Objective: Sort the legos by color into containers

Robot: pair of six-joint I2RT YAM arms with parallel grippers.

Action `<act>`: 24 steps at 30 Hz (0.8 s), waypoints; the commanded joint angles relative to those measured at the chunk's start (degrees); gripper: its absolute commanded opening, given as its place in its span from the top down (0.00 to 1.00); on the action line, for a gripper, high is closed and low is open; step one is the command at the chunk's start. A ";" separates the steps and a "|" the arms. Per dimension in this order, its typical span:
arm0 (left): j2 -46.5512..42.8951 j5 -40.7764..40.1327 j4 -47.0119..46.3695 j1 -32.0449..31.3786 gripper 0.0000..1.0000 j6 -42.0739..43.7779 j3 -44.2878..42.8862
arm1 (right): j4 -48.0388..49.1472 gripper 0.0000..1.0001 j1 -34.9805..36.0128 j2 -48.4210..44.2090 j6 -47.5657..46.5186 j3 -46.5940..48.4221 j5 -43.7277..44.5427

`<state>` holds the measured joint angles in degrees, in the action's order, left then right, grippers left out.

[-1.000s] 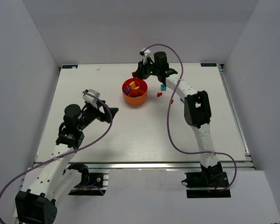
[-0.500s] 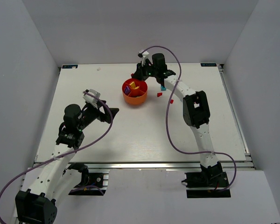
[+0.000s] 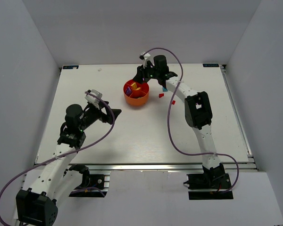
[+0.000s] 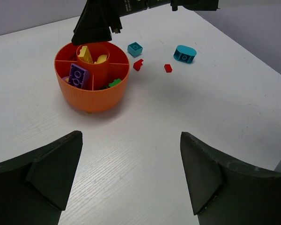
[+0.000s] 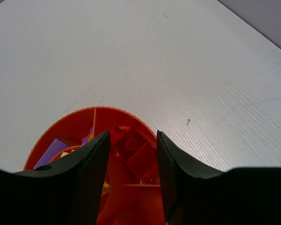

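The orange bowl (image 4: 91, 96) holds yellow pieces (image 4: 86, 53) at its hub and a purple brick (image 4: 77, 75) and a green piece (image 4: 114, 83) in its near wedges, with the right gripper (image 4: 96, 33) over its far rim. Right of the bowl lie a square cyan brick (image 4: 135, 48), a rounded cyan brick (image 4: 184, 53) and two red pieces (image 4: 138, 64). Nearer than the bowl, the left gripper (image 4: 131, 140) has its fingers spread wide.

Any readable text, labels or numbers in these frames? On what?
White print on the right gripper, seen in the left wrist view: blurred and cut off by the frame edge, unreadable.
Blue tags at the far corners of the table: too small to read.
Orange bowl and legos: no text visible.
So nothing here can be quoted.
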<state>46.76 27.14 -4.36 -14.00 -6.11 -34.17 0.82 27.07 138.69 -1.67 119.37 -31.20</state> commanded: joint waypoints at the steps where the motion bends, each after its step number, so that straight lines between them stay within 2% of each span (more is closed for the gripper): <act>1: 0.69 2.13 -2.83 -0.06 0.06 -1.44 0.68 | 0.85 0.50 0.09 -3.16 -0.18 -0.72 0.18; 4: 3.59 4.94 -5.91 -0.06 0.13 -3.11 0.60 | 0.76 0.53 -0.17 -5.79 -0.17 -1.86 0.79; 7: 8.93 8.89 -7.33 -0.06 0.36 -5.31 -1.76 | 1.90 0.57 -0.88 -10.89 -0.61 -5.72 2.89; 8: 10.79 10.12 -7.15 -0.59 0.50 -6.19 -4.38 | 2.51 0.59 -1.66 -14.29 -0.53 -7.12 3.42; 9: 12.46 11.35 -6.98 -0.59 0.58 -6.46 -6.15 | 3.04 0.61 -2.19 -16.15 0.26 -10.09 4.73; 12: 18.79 12.15 -4.70 -2.25 0.70 -6.99 -13.97 | 2.35 0.72 -4.81 -22.84 2.80 -15.98 5.97; 14: 23.34 11.63 -2.85 -4.44 0.73 -6.46 -19.58 | 0.77 0.95 -6.75 -28.18 4.39 -19.86 5.72; 15: 24.94 11.10 -1.98 -5.33 0.73 -6.11 -21.62 | 0.68 1.00 -8.59 -29.95 6.48 -24.84 3.19; 17: 31.00 8.73 1.62 -8.39 0.72 -5.23 -25.83 | 0.32 1.00 -12.03 -34.44 8.95 -29.61 -3.65; 18: 33.37 7.51 5.99 -9.54 0.65 -4.71 -30.55 | -0.20 1.00 -14.39 -35.41 11.40 -32.68 -12.04; 19: 35.83 4.27 7.77 -10.77 0.61 -3.83 -33.04 | -0.73 1.00 -17.11 -36.20 12.73 -34.10 -16.39; 20: 40.81 2.68 9.62 -12.87 0.57 -3.47 -37.76 | -2.73 0.98 -18.36 -37.00 14.14 -35.34 -25.83; 21: 43.21 1.01 11.11 -13.85 0.52 -3.30 -39.98 | -2.84 0.69 -19.67 -37.18 14.59 -36.31 -31.06; 22: 45.76 -0.40 13.91 -14.82 0.43 -2.25 -42.18 | -2.67 0.59 -23.43 -37.35 16.51 -38.40 -35.64; 23: 50.57 -3.29 15.51 -15.70 0.40 -1.37 -44.55 | -1.71 0.50 -24.51 -37.88 17.57 -39.64 -42.73; 24: 52.97 -5.32 17.09 -17.27 0.37 -0.67 -49.36 | -1.52 0.39 -26.35 -38.67 18.10 -41.48 -44.89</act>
<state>93.56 29.23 3.14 -28.53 -9.37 -77.21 0.54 3.68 100.71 11.49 82.04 -55.77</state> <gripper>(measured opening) 0.611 0.558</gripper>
